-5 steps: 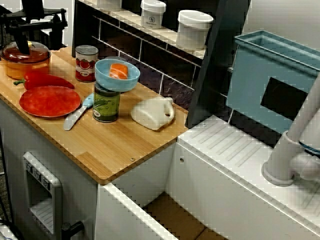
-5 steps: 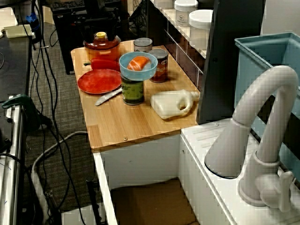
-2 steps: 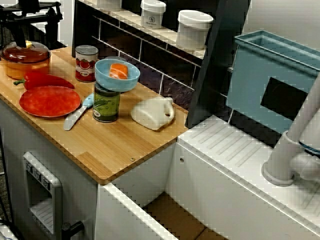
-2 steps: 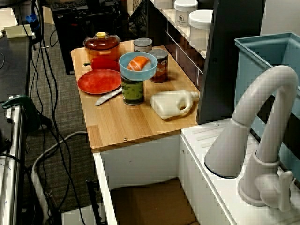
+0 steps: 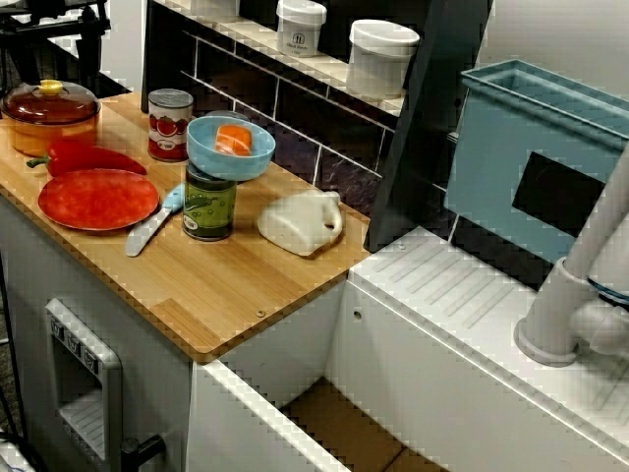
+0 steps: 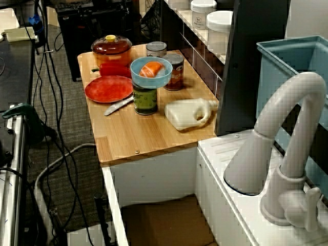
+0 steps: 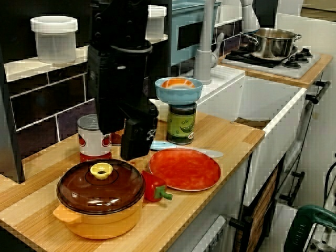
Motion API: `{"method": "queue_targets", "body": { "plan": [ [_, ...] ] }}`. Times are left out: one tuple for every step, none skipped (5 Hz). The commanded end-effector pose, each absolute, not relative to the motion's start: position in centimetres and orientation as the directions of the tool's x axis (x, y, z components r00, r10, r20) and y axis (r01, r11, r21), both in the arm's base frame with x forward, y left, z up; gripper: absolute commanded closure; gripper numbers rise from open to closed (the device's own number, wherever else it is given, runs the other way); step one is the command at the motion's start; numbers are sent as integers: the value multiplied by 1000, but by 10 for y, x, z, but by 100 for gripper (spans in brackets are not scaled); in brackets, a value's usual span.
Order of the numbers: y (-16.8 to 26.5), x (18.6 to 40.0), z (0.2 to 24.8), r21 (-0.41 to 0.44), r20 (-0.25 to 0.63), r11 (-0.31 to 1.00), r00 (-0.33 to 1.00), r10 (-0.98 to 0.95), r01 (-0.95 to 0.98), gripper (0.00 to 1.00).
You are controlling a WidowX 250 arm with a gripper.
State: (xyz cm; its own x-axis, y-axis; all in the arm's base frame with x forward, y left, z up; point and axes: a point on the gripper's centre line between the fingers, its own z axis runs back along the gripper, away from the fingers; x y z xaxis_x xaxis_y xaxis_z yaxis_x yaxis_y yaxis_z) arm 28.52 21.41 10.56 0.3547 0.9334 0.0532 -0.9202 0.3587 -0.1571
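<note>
In the view from the pot's end, my black gripper (image 7: 137, 142) hangs just above and behind the orange pot (image 7: 100, 197), clear of its brown lid and yellow knob (image 7: 101, 170). I see nothing held in it, and its fingers face away, so their spacing is hidden. In the view from above only its lower edge (image 5: 49, 20) shows, at the top left over the pot (image 5: 49, 113). A red pepper (image 5: 88, 157) and a red plate (image 5: 98, 199) lie beside the pot. A tomato can (image 7: 93, 137) stands right behind the gripper.
A blue bowl (image 5: 230, 147) holding salmon sits on a green can (image 5: 209, 205), with a knife (image 5: 152, 224) and a tipped white jug (image 5: 300, 223) nearby. White jars (image 5: 381, 57) line the shelf. A blue rack (image 5: 536, 157), a faucet (image 6: 287, 133) and floor cables (image 6: 51, 128) lie beyond.
My gripper has moved sideways away from the pot's lid knob, which it covered a second ago. The lid stays on the pot and nothing else has moved.
</note>
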Motion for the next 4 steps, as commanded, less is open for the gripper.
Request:
{"method": "queue_targets", "body": {
  "plan": [
    [237, 278, 117, -175, 105, 354, 340, 934, -919, 0],
    [240, 277, 114, -166, 105, 363, 349, 931, -917, 0],
    [244, 274, 111, -165, 104, 361, 347, 932, -918, 0],
    [246, 275, 108, -161, 109, 358, 344, 933, -920, 0]
  ]
}}
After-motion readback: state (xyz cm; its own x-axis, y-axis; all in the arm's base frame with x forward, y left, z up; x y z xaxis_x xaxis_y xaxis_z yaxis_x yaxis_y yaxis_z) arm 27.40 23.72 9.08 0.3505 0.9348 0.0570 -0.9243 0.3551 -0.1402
